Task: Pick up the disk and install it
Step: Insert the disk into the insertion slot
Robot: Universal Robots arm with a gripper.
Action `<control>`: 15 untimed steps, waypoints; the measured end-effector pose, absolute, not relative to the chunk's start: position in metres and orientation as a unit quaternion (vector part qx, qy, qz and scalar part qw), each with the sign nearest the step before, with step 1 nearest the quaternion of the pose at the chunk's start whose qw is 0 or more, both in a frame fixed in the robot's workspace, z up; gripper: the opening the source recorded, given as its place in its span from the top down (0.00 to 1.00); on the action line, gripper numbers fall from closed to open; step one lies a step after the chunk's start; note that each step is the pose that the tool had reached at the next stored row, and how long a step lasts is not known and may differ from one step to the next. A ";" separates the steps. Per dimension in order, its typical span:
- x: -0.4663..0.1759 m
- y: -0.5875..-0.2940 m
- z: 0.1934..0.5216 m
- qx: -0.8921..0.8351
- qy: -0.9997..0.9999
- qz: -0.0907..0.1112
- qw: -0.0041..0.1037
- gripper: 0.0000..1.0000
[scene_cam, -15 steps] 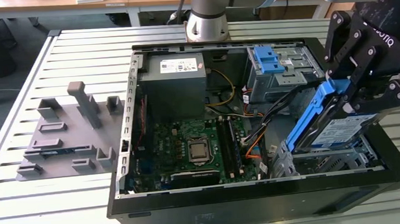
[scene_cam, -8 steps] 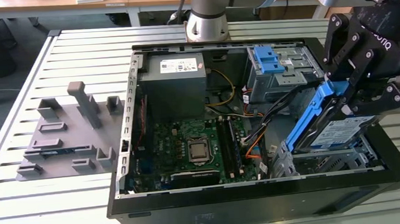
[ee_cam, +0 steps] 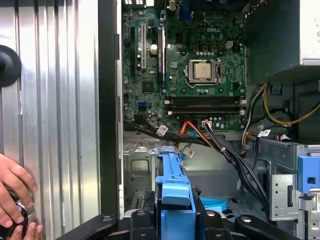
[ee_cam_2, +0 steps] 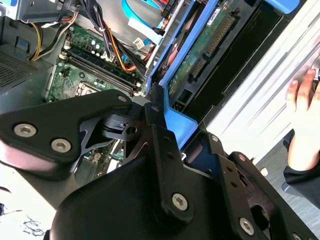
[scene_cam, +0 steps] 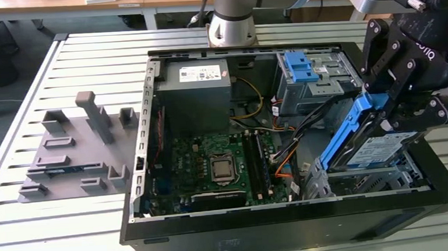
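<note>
Seemingly end effector clamped on tilted disk.

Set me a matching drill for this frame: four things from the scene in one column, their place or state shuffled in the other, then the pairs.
Things:
1. disk
2. grey fixture block
3. grey box with white sticker
4. person's hand

Place or state:
A. standing on the slatted table, to the exterior view's left of the computer case
B. tilted, gripped by the claw over the case
C. resting on a small round object
D. inside the case, beside the motherboard

Pairs: 1-B, 2-A, 3-D, 4-C.
</note>
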State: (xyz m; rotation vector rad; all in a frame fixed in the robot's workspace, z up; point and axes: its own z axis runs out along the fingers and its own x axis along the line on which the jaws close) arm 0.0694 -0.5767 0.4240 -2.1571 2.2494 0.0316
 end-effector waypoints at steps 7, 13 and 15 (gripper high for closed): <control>0.069 -0.577 0.420 -0.692 0.722 0.010 0.012 0.64; 0.069 -0.577 0.417 -0.692 0.722 0.010 0.012 0.64; 0.069 -0.577 0.416 -0.692 0.722 0.010 0.012 0.64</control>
